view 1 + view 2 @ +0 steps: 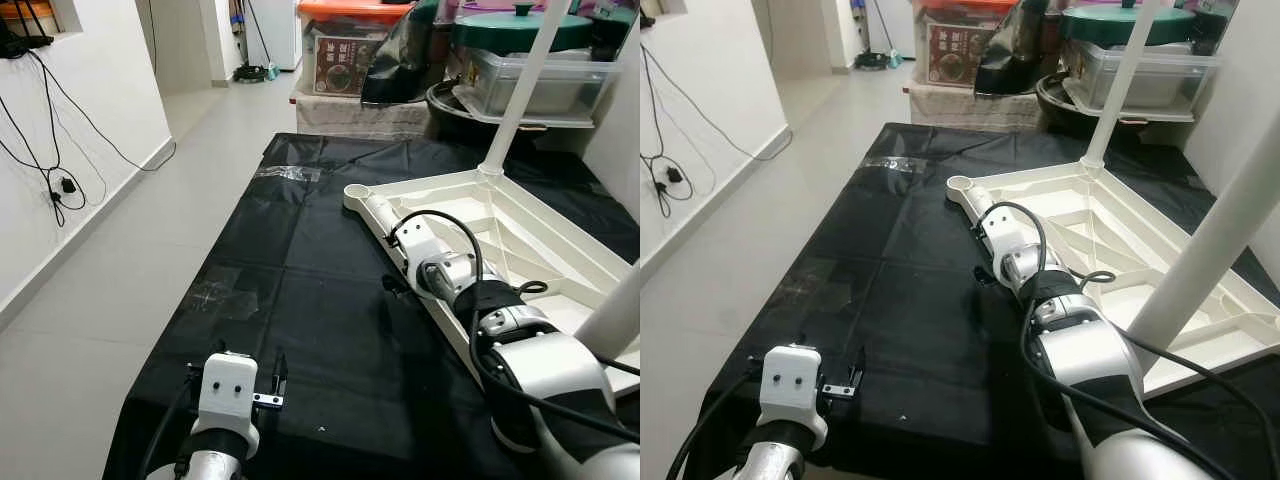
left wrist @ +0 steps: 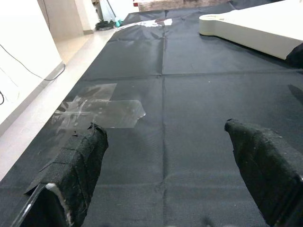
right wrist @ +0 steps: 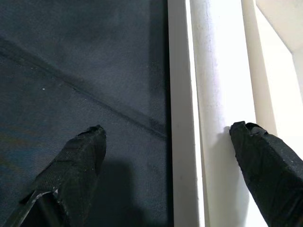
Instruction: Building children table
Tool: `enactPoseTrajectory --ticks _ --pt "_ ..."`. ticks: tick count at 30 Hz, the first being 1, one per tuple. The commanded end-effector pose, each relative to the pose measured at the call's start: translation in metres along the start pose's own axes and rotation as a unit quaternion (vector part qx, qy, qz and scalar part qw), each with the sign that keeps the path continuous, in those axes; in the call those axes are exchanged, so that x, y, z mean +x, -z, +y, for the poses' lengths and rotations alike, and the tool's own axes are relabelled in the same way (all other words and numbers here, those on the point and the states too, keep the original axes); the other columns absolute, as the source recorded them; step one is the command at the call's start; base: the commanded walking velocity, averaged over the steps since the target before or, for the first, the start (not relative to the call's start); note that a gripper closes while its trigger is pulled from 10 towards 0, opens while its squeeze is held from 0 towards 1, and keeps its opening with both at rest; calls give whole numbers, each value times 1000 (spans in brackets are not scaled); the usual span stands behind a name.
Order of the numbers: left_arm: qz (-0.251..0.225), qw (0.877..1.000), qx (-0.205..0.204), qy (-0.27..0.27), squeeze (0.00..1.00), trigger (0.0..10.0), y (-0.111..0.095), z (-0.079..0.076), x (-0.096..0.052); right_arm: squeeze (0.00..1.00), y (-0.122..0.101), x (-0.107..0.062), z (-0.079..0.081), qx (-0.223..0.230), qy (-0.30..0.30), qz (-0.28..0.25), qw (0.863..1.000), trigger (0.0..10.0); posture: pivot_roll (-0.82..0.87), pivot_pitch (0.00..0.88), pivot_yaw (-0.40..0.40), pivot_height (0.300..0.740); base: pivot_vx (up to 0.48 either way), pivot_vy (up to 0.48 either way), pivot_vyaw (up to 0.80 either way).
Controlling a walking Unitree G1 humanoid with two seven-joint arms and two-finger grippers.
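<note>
Nearest, at the bottom left of the left eye frame: left gripper (image 1: 270, 385) hovering low over the near end of a black sheet (image 1: 300, 300) spread over a table, fingers (image 2: 80, 165) spread wide with nothing between them. Just ahead of it in the left wrist view, a clear patch of tape (image 2: 102, 111) stuck flat on the sheet.

Lower right to centre of the left eye frame: silver right arm reaching forward along the near edge of the white children table top (image 1: 520, 230), which lies upside down on the sheet, ribs and rim facing up. Right gripper (image 3: 165, 142) opened wide and straddling that rim (image 3: 182, 94): one finger (image 3: 75, 161) over the black sheet outside the rim, the other finger (image 3: 265, 161) on the inner side, seemingly touching the white plastic, though contact is hard to confirm from this angle.

Further on, a rounded empty corner socket (image 1: 357, 190) at the table top's far left corner. At the far corner, upper right of frame, one white leg (image 1: 520, 90) standing upright in its socket. A second white leg (image 1: 1220, 230) rising at the right of the right eye frame.

Beyond the sheet, top of frame: stacked storage boxes (image 1: 350, 50) and a clear bin (image 1: 530, 80) under a green lid (image 1: 520, 30). Upper left: white wall with dangling cables (image 1: 60, 150) and pale tiled floor (image 1: 130, 270).
</note>
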State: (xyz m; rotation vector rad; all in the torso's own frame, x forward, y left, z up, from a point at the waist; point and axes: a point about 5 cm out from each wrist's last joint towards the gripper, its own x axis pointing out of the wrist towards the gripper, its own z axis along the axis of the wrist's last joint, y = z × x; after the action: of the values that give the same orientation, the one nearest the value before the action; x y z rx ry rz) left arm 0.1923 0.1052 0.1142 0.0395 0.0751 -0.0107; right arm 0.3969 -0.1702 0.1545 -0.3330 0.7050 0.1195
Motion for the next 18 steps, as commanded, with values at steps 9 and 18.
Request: enactPoseTrajectory --ticks 9,18 --pt "-3 1000 -28 -2 0 10000 -6 -11 0 0 19 2 -2 -2 -40 60 997 10000 16 60 -61 740 0 0 0" --pt "-3 1000 -29 -2 0 10000 -6 -11 1 0 23 3 6 -62 -80 81 992 0 10 62 -65 740 0 0 0"
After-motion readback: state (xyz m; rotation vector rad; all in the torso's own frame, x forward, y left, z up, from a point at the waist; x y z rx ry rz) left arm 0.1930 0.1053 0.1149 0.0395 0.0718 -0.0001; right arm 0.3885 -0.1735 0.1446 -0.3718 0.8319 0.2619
